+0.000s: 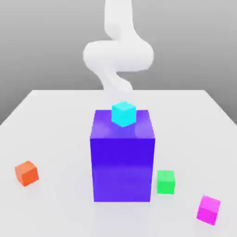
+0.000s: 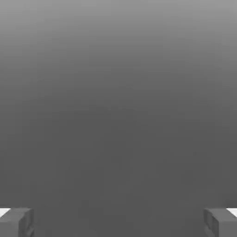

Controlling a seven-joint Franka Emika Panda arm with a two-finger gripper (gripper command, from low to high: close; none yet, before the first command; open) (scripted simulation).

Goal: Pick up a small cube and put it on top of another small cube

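The small cube (image 1: 208,209), glossy magenta-pink, lies on the white table near the front at the exterior view's right. A small green cube (image 1: 165,181) sits beside the lower right of the big blue-violet block (image 1: 122,162). An orange cube (image 1: 27,173) lies far out at the exterior view's left. A cyan cube (image 1: 123,113) rests on top of the block. My white arm (image 1: 118,55) curls down behind the block, far from the magenta cube. In the hand view my gripper (image 2: 118,223) is open, its fingertips (image 2: 17,222) wide apart with nothing between them.
The tall blue-violet block stands mid-table between my arm and the front cubes. The white table (image 1: 55,129) stretches bare around the cubes, its edges running off at both sides. A plain grey backdrop (image 2: 118,92) lies ahead of the hand.
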